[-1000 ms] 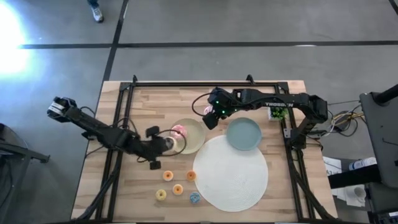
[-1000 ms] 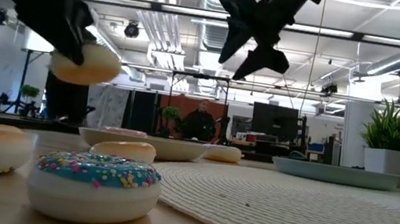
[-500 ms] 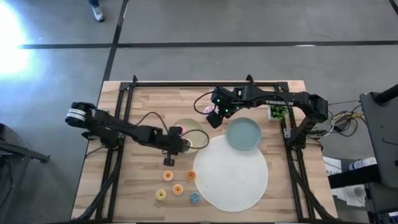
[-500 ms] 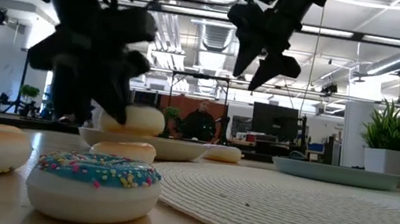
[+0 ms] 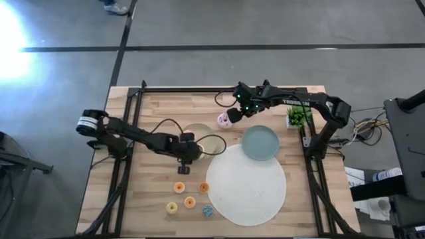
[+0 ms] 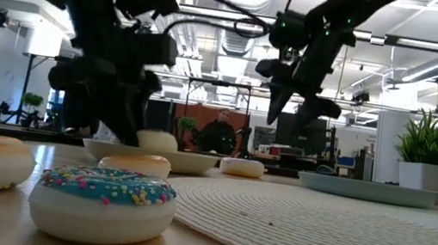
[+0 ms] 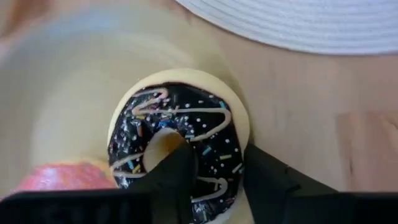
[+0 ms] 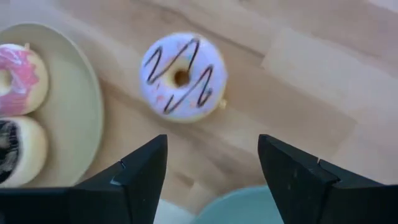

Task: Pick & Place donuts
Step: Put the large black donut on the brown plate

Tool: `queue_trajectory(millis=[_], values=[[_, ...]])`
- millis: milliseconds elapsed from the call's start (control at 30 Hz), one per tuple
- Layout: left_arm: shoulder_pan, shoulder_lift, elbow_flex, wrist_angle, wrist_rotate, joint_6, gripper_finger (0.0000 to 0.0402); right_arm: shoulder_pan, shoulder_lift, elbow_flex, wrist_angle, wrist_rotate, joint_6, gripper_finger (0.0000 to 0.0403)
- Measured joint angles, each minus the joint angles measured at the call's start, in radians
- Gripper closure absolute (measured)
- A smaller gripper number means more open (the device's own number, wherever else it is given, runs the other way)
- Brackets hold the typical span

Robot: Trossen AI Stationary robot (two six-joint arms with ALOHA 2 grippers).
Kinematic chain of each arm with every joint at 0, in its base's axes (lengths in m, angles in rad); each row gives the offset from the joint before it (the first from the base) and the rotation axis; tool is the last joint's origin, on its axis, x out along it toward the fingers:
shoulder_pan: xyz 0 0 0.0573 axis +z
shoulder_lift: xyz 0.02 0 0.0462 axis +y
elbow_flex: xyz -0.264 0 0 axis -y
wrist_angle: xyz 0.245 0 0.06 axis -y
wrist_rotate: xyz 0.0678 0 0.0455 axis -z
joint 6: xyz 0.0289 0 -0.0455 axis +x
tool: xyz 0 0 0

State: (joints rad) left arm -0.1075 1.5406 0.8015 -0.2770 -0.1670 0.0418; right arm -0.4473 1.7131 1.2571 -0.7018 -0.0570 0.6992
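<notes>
My left gripper (image 5: pixel 188 150) reaches down onto the beige plate (image 5: pixel 211 141), open around a chocolate-iced donut (image 7: pixel 180 137). That donut lies tilted in the plate, one side up above the rim, beside a pink donut (image 8: pixel 22 71). My right gripper (image 8: pixel 214 171) hangs open above the purple-white donut (image 8: pixel 183 76), which lies flat on the wood just beyond the plate's far rim. Its fingers are clear of that donut. Several mini donuts (image 5: pixel 190 202) lie on the table near the front, the blue one (image 6: pixel 103 201) nearest the low camera. My left gripper has one finger (image 7: pixel 177 177) down in the chocolate donut's hole and the other (image 7: pixel 270 183) outside the ring's outer wall (image 7: pixel 239 155), slanting in from above. The donut does not lie flat on the plate's floor. Whether the fingers touch the ring, I cannot tell.
A teal plate (image 5: pixel 260 143) stands right of the beige one. The big white round mat (image 5: pixel 247 186) fills the near right of the table. A small potted plant (image 5: pixel 297 118) stands at the far right. A black frame runs around the tabletop.
My left gripper has carried the chocolate donut toward the table's right and down. The donut now lies in the beige plate instead of hanging above the table. My right gripper has come down and a little toward the far right, over the purple-white donut.
</notes>
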Motion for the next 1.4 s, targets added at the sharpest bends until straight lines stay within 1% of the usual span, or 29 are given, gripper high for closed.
queue_trajectory(millis=[133,267,367,467,600,667,733,833,867,967,1133,1267,1400], values=[[0.004,-0.064,0.004,-0.038,-0.078,-0.006,0.0279,-0.020,0.048,-0.015,0.072,-0.050,-0.009,0.0150],[0.027,-0.094,-0.001,-0.021,-0.088,0.010,0.0272,-0.017,0.132,0.020,0.096,-0.059,-0.024,0.0149],[0.052,-0.090,-0.005,-0.057,-0.058,-0.013,0.0271,-0.017,0.179,0.054,0.096,-0.040,-0.044,0.0149],[0.066,-0.080,-0.006,-0.045,0.008,-0.017,0.0271,-0.019,0.190,0.084,0.096,-0.038,-0.065,0.0149],[0.073,-0.053,-0.010,-0.037,0.020,0.000,0.0271,-0.014,0.186,0.111,0.095,-0.086,-0.079,0.0150],[0.075,-0.044,-0.010,-0.038,0.020,0.001,0.0271,-0.007,0.178,0.115,0.102,-0.124,-0.086,0.0147],[0.075,-0.043,-0.012,-0.039,0.018,0.000,0.0270,0.006,0.172,0.124,0.119,-0.208,-0.115,0.0145],[0.076,-0.054,-0.014,-0.043,0.002,0.000,0.0270,0.039,0.170,0.122,0.194,-0.357,-0.127,0.0148],[0.076,-0.058,-0.015,-0.047,0.002,0.000,0.0270,0.051,0.170,0.116,0.234,-0.392,-0.118,0.0152],[0.076,-0.080,-0.023,-0.055,0.001,-0.004,0.0271,0.078,0.180,0.105,0.328,-0.442,-0.045,0.0172],[0.078,-0.130,-0.038,-0.055,-0.001,-0.010,0.0271,0.094,0.231,0.084,0.596,-0.549,0.140,0.0216],[0.084,-0.167,-0.066,-0.044,-0.010,-0.018,0.0271,0.126,0.297,0.083,0.758,-0.578,0.273,0.0249],[0.089,-0.183,-0.091,-0.033,-0.009,-0.035,0.0271,0.158,0.355,0.084,0.854,-0.606,0.348,0.0264]])
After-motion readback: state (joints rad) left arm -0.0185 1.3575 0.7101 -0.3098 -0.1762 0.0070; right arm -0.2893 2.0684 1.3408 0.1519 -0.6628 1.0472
